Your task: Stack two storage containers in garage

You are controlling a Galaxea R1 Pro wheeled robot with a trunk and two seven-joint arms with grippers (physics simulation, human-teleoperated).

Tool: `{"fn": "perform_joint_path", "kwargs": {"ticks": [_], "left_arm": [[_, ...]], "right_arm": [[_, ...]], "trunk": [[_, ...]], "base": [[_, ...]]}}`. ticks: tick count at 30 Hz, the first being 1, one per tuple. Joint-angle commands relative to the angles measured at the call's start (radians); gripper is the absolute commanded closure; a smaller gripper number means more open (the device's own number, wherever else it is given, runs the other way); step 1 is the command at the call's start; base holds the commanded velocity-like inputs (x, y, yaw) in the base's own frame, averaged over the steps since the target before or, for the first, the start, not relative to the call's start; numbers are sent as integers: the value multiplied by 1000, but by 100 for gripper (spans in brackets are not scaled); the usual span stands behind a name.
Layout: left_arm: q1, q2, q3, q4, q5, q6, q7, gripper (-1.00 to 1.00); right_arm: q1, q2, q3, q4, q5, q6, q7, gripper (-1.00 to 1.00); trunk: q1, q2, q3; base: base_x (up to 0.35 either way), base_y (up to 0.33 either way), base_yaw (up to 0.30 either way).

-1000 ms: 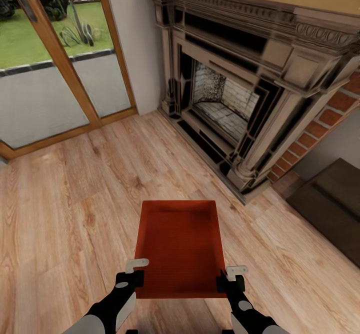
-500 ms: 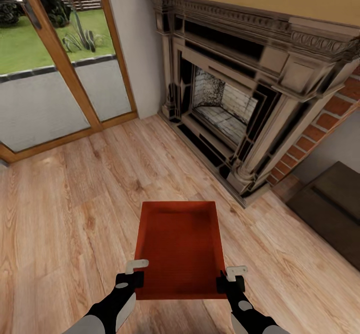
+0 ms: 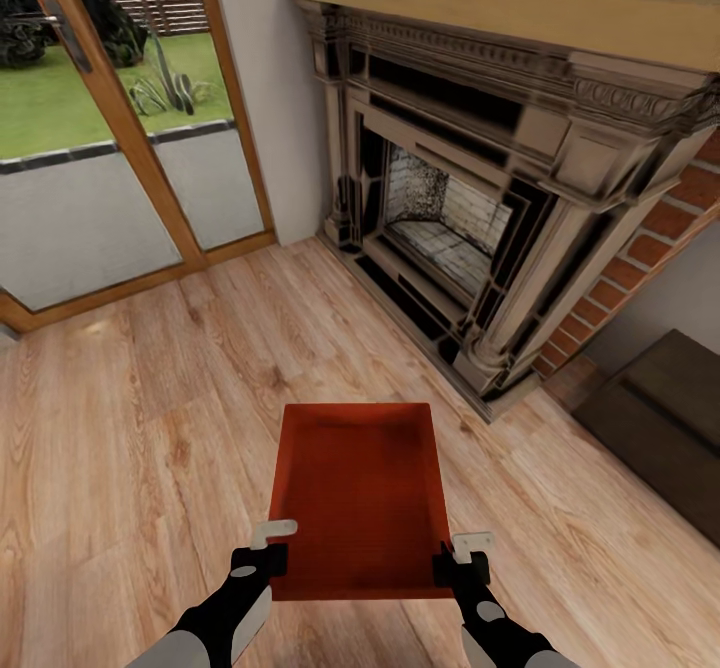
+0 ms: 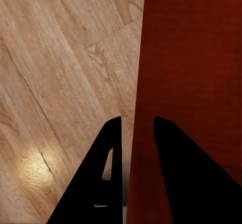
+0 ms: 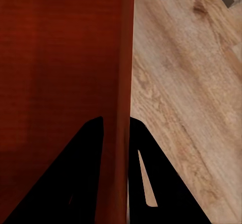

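Hovering above bare light wood-plank floor [image 3: 130, 428] with open boards to its left and ahead, the smooth red-orange rectangular bin [image 3: 358, 493] is carried lidless between both arms. The left gripper [image 3: 268, 545] and the right gripper [image 3: 465, 556] each pinch a side wall between dark fingers [image 4: 113, 148]. Beyond stand the red brick fireplace [image 3: 480, 198], a dark low bench [image 3: 665, 418] and wood-framed glass doors [image 3: 110, 138].

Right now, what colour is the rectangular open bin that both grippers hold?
Red-orange, plain and smooth. The rectangular open bin shows best in the head view.
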State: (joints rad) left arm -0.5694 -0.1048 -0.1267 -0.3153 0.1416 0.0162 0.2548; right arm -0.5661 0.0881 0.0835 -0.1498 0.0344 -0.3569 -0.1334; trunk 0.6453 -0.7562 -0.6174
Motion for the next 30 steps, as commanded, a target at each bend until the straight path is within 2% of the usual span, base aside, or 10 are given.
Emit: {"fn": "perform_joint_path", "kwargs": {"ticks": [1,30], "left_arm": [[0,7,-4,4,15,2,17,100],[0,7,-4,4,15,2,16,100]], "right_arm": [[-1,-1,-24,-2,-2,-24,-15,100],[-1,-1,-24,-2,2,-25,-15,100]], "trunk": [[0,-1,1],[0,-1,48]], "base": [[0,0,0],[0,0,0]]}}
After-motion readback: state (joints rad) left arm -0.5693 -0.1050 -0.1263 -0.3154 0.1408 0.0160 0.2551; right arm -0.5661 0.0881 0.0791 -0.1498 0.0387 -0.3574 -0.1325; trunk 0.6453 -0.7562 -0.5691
